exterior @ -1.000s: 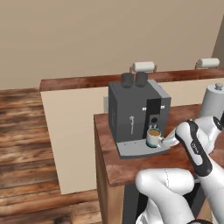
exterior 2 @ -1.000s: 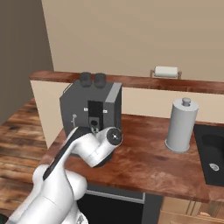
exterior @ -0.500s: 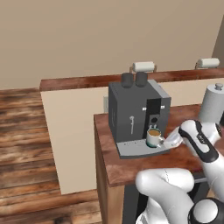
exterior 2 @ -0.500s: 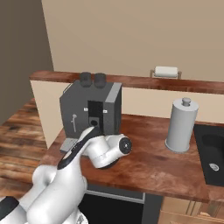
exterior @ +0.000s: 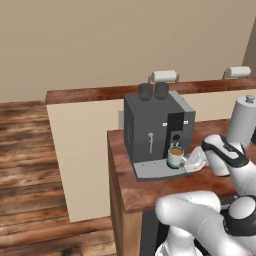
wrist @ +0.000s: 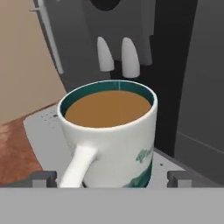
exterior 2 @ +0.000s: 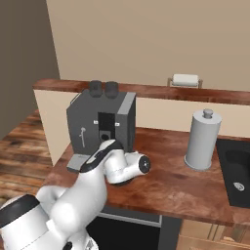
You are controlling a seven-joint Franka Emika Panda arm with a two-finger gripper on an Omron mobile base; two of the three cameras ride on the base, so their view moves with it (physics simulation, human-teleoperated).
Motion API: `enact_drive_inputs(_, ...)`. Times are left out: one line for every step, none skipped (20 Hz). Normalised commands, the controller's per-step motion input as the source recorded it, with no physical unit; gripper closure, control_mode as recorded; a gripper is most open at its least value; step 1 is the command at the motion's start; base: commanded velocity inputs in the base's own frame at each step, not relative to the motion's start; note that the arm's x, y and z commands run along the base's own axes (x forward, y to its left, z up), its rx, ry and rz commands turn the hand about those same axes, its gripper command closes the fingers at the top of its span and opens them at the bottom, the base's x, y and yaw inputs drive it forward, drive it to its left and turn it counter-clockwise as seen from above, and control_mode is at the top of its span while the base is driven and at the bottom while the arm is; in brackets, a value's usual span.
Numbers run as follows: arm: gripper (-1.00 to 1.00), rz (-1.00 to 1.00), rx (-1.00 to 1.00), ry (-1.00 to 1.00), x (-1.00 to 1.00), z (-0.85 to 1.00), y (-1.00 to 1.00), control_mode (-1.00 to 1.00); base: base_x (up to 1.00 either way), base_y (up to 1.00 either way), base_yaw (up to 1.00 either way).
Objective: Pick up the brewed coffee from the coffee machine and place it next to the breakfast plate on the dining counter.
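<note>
Approach stage, no grasp yet. Brewed coffee standing on light grey drip tray of coffee machine, under its spouts, handle toward camera. Gripper at mug level, fingers spread to either side of mug, not pinching. Remaining: close, lift clear, carry to dining counter, set beside breakfast plate.

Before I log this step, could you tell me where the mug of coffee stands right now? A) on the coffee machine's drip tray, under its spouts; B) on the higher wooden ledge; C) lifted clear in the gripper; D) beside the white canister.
A: the brewed coffee sits on the light grey drip tray of the coffee machine, right below its two pale spouts.
</note>
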Motion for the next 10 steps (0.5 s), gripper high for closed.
enact_drive_inputs(-1.0, 0.08, 0.01, 0.0, 0.21, -0.18, 0.0, -1.0, 0.0, 0.0, 0.0)
enact_drive_inputs(-1.0, 0.07, 0.0, 0.0, 0.22, -0.16, 0.0, -1.0, 0.0, 0.0, 0.0)
enact_drive_inputs(-1.0, 0.06, 0.0, 0.0, 0.24, -0.16, 0.0, -1.0, 0.0, 0.0, 0.0)
enact_drive_inputs(-1.0, 0.05, 0.0, 0.0, 0.24, -0.16, 0.0, -1.0, 0.0, 0.0, 0.0)
enact_drive_inputs(-1.0, 0.03, 0.0, 0.0, 0.26, -0.14, 0.0, -1.0, 0.0, 0.0, 0.0)
enact_drive_inputs(-1.0, 0.03, 0.0, 0.0, 0.26, -0.14, 0.0, -1.0, 0.0, 0.0, 0.0)
enact_drive_inputs(-1.0, 0.02, 0.0, 0.0, 0.26, -0.13, 0.0, -1.0, 0.0, 0.0, 0.0)
enact_drive_inputs(-1.0, 0.01, 0.0, -0.01, 0.26, -0.12, 0.0, -1.0, 0.0, 0.0, 0.0)
enact_drive_inputs(-1.0, 0.01, 0.0, -0.01, 0.25, -0.13, 0.0, -1.0, 0.0, 0.0, 0.0)
enact_drive_inputs(-1.0, 0.01, 0.0, -0.01, 0.22, -0.14, 0.0, -1.0, 0.0, 0.0, 0.0)
